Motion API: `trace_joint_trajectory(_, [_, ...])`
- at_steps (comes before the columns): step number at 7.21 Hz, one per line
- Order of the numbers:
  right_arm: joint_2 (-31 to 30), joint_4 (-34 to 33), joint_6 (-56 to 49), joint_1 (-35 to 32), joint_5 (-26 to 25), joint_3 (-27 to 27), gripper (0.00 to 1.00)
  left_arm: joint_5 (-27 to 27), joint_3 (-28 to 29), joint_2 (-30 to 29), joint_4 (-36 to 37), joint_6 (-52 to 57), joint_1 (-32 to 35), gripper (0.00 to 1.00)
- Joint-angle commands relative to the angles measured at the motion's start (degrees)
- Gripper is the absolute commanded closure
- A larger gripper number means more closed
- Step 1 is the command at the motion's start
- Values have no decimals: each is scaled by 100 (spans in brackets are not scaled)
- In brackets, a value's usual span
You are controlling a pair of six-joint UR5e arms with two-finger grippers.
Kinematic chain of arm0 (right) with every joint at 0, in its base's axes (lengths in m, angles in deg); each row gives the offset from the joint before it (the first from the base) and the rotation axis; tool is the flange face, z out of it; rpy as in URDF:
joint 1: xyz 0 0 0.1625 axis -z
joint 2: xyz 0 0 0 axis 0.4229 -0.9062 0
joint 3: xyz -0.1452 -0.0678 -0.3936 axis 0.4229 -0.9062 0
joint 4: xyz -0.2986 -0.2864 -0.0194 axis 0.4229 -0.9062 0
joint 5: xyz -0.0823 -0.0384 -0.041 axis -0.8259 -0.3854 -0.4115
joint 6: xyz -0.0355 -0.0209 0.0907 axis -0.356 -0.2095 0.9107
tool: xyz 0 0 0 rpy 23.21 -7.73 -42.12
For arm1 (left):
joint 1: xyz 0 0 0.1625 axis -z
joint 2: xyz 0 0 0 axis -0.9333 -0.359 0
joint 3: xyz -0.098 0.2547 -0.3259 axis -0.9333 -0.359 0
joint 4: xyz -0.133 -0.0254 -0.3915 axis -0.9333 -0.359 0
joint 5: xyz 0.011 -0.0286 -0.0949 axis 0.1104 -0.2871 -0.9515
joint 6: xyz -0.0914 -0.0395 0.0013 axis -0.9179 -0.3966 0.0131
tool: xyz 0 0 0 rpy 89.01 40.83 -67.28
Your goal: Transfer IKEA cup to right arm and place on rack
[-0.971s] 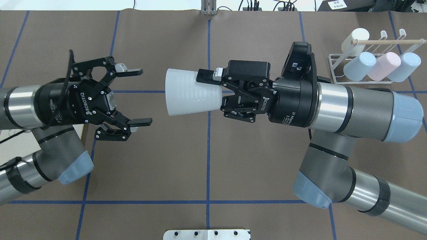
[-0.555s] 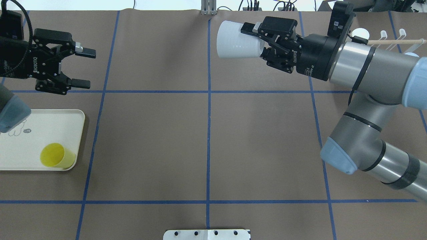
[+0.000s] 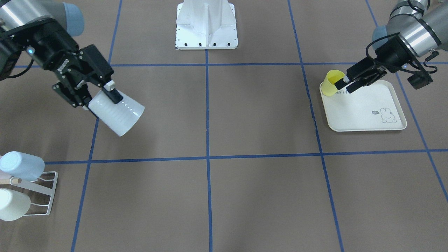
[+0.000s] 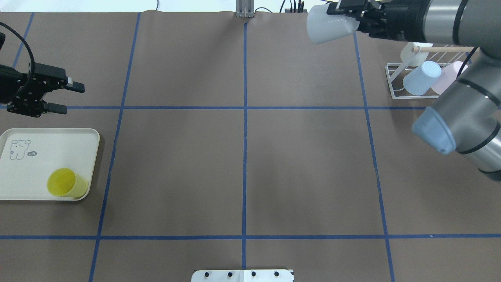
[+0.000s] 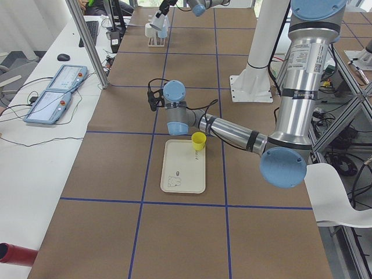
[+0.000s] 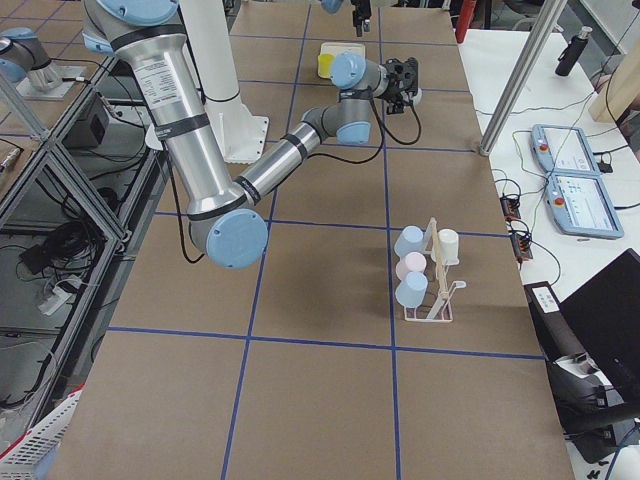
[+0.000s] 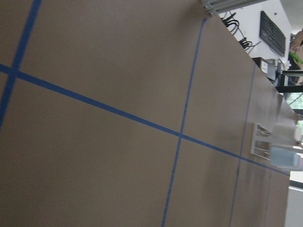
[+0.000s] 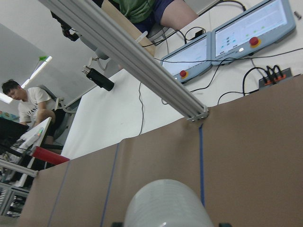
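Observation:
The IKEA cup (image 4: 330, 27) is a white ribbed cup that lies sideways in the air at the far right, its mouth pointing left. My right gripper (image 4: 349, 16) is shut on its base end, up and to the left of the rack (image 4: 394, 85). In the front-facing view the cup (image 3: 117, 113) tilts down from the right gripper (image 3: 102, 101). The right wrist view shows the cup's (image 8: 168, 208) rounded wall. My left gripper (image 4: 69, 98) hangs open and empty at the far left, beyond the tray.
The white wire rack carries a wooden dowel (image 4: 450, 49) and holds a light blue cup (image 4: 420, 77), a pink cup (image 4: 450, 74) and a cream one. A yellow cup (image 4: 64, 183) stands on the cream rabbit-print tray (image 4: 35, 172). People sit past the table's far edge.
My right arm has carried the white cup from mid-table to the far right, near the rack. The left gripper has drawn back to the left, still open.

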Motion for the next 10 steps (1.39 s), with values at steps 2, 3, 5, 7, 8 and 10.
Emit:
trace_joint_trajectory(2, [34, -1474, -2217, -1002, 691, -586, 72, 436, -23, 306, 1474, 2018, 272, 0])
trace_joint_trajectory(3, [252, -1493, -2736, -1492, 1207, -1295, 72, 831, -76, 490, 1897, 2870, 273, 0])
trace_joint_trajectory(5, [946, -1519, -3621, -2293, 2113, -3051, 72, 1307, -574, 554, 3500, 3632, 177, 1])
trace_joint_trajectory(7, [966, -1728, -4924, -2491, 2205, -3769, 72, 1729, -1531, 545, 5191, 4352, 97, 1])
trace_joint_trajectory(8, [983, -2244, -5417, -2473, 2197, -3771, 72, 1740, -1666, 545, 5345, 4320, 80, 1])
trace_joint_trajectory(10, [974, -2984, -6307, -2438, 2179, -3833, 72, 1731, -1702, 527, 5312, 4084, 27, 0])
